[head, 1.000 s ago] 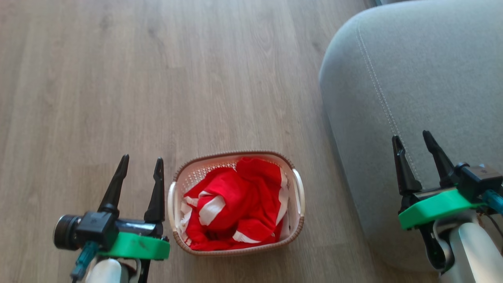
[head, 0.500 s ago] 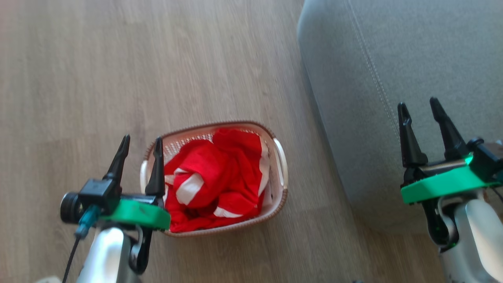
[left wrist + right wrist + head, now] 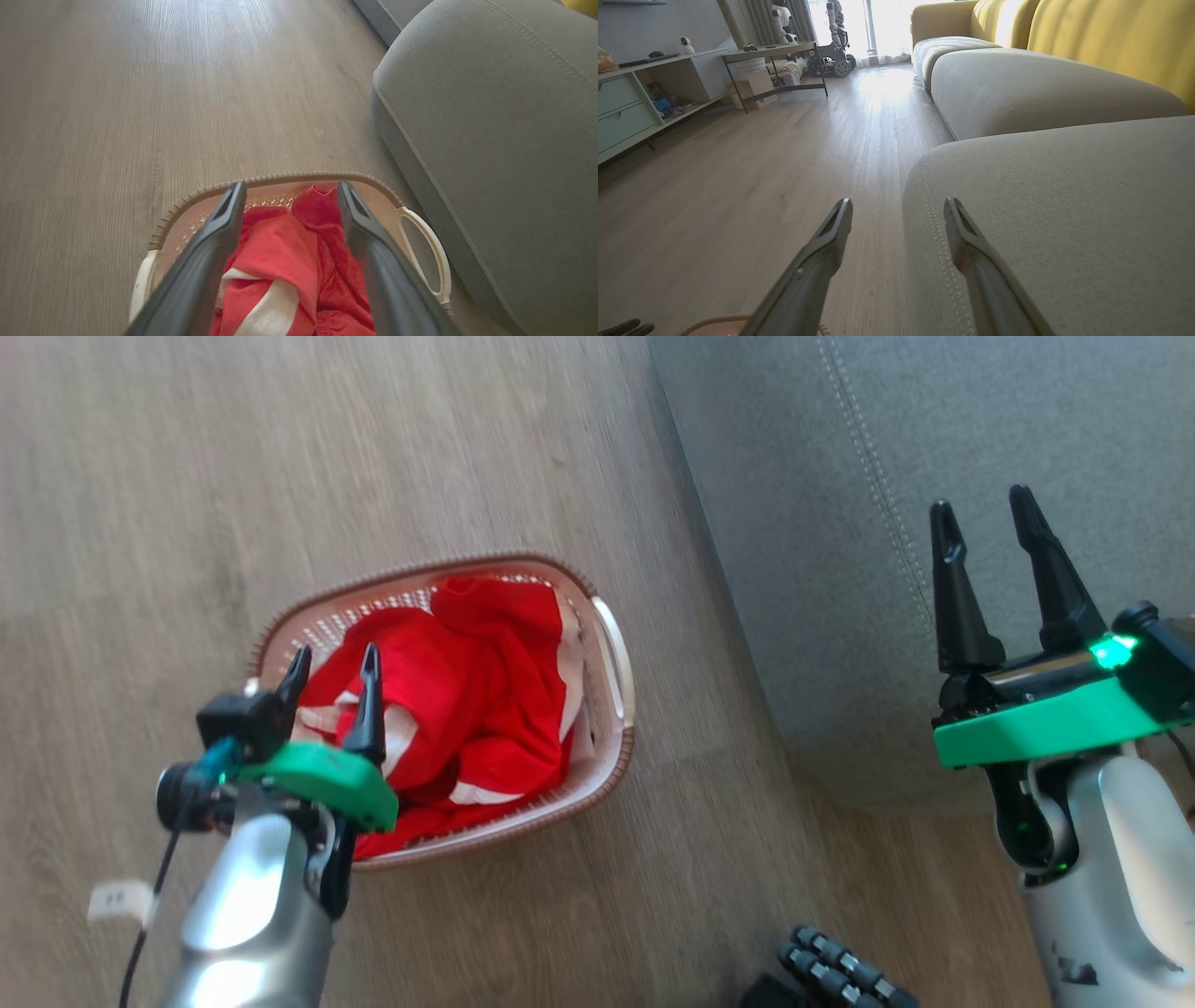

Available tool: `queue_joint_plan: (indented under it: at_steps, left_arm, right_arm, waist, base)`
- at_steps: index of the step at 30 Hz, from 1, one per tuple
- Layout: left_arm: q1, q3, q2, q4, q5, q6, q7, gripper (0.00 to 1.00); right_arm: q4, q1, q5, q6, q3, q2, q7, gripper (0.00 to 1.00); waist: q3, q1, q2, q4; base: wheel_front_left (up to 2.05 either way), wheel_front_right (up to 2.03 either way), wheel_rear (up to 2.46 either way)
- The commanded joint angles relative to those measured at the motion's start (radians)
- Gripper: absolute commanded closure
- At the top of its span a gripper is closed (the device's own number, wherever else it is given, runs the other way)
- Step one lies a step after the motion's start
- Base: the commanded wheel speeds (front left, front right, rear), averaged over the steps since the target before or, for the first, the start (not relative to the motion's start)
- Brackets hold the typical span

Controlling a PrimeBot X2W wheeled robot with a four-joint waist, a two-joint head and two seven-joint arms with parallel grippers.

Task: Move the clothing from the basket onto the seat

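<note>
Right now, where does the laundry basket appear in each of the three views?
Head view: laundry basket left of centre, partly behind the left gripper.
Left wrist view: laundry basket at bottom centre, behind the two fingers.
Right wrist view: a sliver of laundry basket rim at the bottom-left edge.
Shared landmark: the grey seat, right of the basket in every view.

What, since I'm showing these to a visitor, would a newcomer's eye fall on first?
The bright red clothing heaped in the basket on the wood floor, mid-frame in the head view, stands out first. Next come the green-collared hands: the left hand hovers open over the clothing, and the right hand hangs open over the big grey seat at right.
</note>
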Motion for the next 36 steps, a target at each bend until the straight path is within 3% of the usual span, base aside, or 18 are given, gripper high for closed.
queue_joint_plan:
  at_steps: [1, 16, 27, 36]
  left_arm:
    - [-0.039, 0.013, 0.012, 0.01, -0.006, -0.002, 0.01, 0.0]
    - [-0.318, -0.067, 0.012, 0.359, -0.064, 0.043, 0.212, 0.0]
    - [-0.419, -0.108, 0.014, 0.438, -0.048, 0.118, 0.361, 0.0]
    - [-0.422, -0.206, 0.051, 0.451, 0.031, 0.128, 0.47, 0.0]
  right_arm:
    - [-0.039, -0.017, 0.0, 0.0, 0.02, -0.011, -0.006, 0.0]
    - [-0.064, -0.069, 0.021, 0.0, 0.022, 0.029, -0.006, 0.0]
    - [-0.074, -0.102, 0.033, 0.0, 0.034, 0.055, -0.006, 0.0]
    - [-0.095, -0.116, 0.0, 0.0, 0.042, 0.072, -0.006, 0.0]
  waist:
    - [0.038, -0.0001, 0.0, -0.022]
    - [0.214, -0.0001, 0.0, -0.079]
    - [0.298, -0.0001, 0.0, -0.122]
    - [0.344, -0.0001, 0.0, -0.094]
  base:
    - [0.0, 0.0, 0.0]
    - [0.0, 0.0, 0.0]
    - [0.0, 0.0, 0.0]
    - [0.0, 0.0, 0.0]
